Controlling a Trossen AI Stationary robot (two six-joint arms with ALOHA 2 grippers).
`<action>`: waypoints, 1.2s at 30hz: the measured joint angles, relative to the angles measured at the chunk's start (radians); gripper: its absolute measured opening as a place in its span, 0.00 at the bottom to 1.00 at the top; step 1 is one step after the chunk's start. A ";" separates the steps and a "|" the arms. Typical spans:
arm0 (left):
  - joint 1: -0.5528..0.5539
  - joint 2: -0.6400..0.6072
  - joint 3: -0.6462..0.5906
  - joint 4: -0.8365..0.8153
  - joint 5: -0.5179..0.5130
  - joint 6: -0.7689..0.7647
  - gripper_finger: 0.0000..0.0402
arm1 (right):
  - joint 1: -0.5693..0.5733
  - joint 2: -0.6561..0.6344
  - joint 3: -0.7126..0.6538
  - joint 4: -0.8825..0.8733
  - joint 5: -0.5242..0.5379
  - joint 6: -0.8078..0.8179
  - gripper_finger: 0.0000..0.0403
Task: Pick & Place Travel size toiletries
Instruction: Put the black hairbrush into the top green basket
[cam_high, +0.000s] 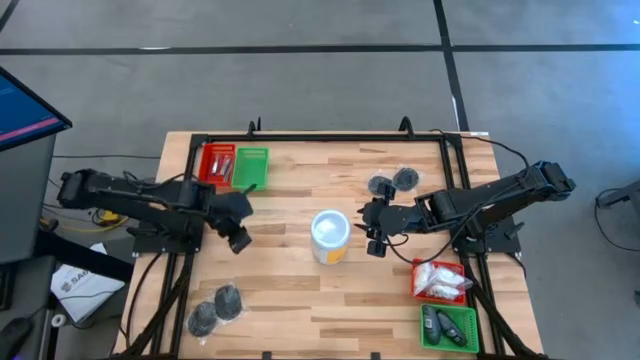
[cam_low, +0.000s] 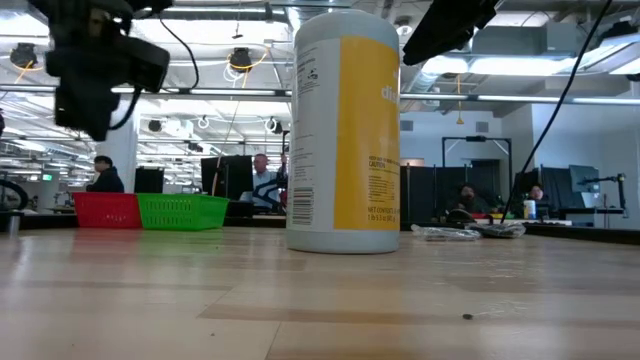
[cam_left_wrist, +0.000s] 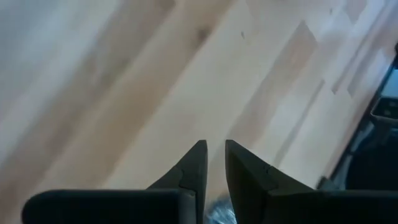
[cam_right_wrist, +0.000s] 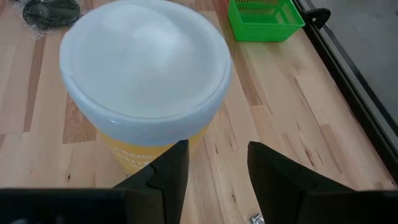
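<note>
Dark grey round toiletries lie flat on the table in two groups, near left (cam_high: 215, 310) and far right (cam_high: 392, 182). White sachets (cam_high: 438, 278) fill a red tray and dark pieces (cam_high: 448, 325) lie in a green tray at the near right. My left gripper (cam_high: 238, 240) (cam_left_wrist: 216, 146) hangs above bare wood left of the white canister (cam_high: 330, 237), its fingertips a narrow slit apart with nothing between them. My right gripper (cam_high: 374, 230) (cam_right_wrist: 217, 149) hovers open just right of the canister (cam_right_wrist: 146, 68), tilted down toward it.
A red tray (cam_high: 215, 163) and a green tray (cam_high: 252, 168) stand side by side at the far left. The tall canister (cam_low: 343, 130) stands mid-table between both arms. A black frame rail (cam_high: 330, 137) runs along the far edge. People sit in the room behind.
</note>
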 joint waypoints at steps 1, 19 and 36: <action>-0.024 0.000 0.000 0.000 0.000 -0.027 0.12 | 0.000 0.000 0.000 0.000 0.000 0.000 0.38; -0.425 0.000 -0.187 0.099 0.072 -0.636 0.15 | 0.001 0.000 0.000 0.000 -0.002 0.000 0.38; -0.568 0.014 -0.289 0.223 0.070 -0.788 0.34 | 0.002 0.000 0.000 0.000 -0.003 0.007 0.38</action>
